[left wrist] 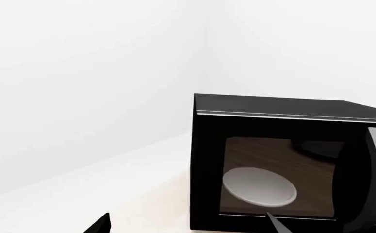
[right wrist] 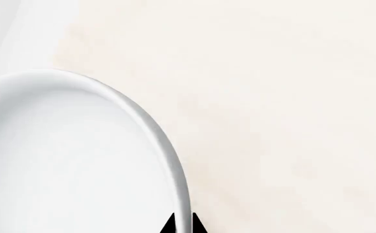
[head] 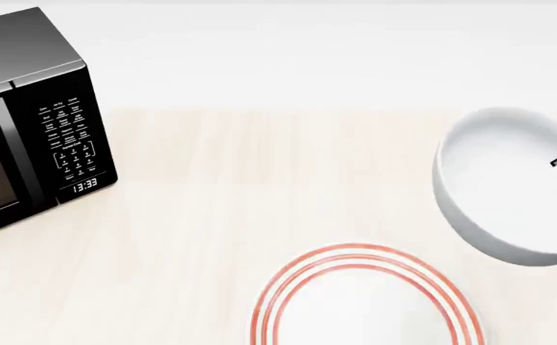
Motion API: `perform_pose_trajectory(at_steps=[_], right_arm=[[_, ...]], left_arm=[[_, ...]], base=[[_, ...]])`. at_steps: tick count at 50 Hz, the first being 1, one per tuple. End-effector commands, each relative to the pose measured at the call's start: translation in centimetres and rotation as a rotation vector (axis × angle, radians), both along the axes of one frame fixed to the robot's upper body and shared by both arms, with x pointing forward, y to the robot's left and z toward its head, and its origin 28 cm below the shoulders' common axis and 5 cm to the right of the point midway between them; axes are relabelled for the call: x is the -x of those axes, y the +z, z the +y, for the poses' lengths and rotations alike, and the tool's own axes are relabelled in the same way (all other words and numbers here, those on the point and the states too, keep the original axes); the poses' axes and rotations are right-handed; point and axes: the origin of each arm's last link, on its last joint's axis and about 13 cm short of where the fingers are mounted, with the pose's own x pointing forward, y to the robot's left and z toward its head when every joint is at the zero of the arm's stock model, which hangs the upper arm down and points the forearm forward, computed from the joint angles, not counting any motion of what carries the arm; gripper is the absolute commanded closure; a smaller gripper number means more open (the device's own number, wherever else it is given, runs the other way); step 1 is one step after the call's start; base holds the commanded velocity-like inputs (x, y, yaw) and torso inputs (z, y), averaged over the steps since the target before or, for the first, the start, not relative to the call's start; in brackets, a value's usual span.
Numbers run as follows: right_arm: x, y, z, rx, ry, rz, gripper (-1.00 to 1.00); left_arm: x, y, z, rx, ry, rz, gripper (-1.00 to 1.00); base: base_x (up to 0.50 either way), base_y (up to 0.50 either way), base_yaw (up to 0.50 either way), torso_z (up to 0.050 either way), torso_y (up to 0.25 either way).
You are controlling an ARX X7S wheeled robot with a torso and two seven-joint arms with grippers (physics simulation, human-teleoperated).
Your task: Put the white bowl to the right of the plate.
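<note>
Because I pinch the white bowl (head: 504, 183) by its rim rather than cradle it, it hangs tilted at the right edge of the head view, its opening turned toward the camera, and looks lifted off the desk (head: 259, 187). My right gripper (right wrist: 182, 224) is closed narrow on that rim: at the bottom centre of the right wrist view one dark fingertip sits inside the wall and one outside. The plate (head: 355, 302) with its red rings lies flat at the bottom centre of the head view, so the bowl is already up and to its right, apart from it; I judge that what remains is lowering it beside the plate. The head view gives me this layout, while the right wrist view shows only the rim, the grip and bare desk. The left wrist view shows the microwave (left wrist: 285, 165) from the front, a pale dish (left wrist: 259, 186) behind its door. Of my left gripper (left wrist: 188, 225) I see only two dark tips near the bottom edge, set wide apart and holding nothing.
</note>
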Motion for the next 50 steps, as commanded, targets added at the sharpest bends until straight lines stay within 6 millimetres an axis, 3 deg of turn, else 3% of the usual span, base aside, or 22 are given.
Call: perform_pose_trajectory(at_steps=[1, 25, 50], right_arm=[[1.0, 0.4, -2.4, -0.037, -0.089, -0.027, 1.0], [3.4, -0.5, -5.7, -0.029, -0.244, -0.017, 1.0], [2.9, -6.4, -7.2, -0.046, -0.292, 0.086, 1.0]], left_arm=[[0.0, 0.0, 0.0, -0.002, 0.0, 0.002, -1.0], [0.0, -0.1, -0.2, -0.008, 0.0, 0.007, -1.0], [0.0, -0.1, -0.3, -0.015, 0.002, 0.009, -1.0]], base=[[0.0, 0.0, 0.0, 0.0, 0.0], [0.0, 0.0, 0.0, 0.001, 0.0], [0.0, 0.0, 0.0, 0.0, 0.001]])
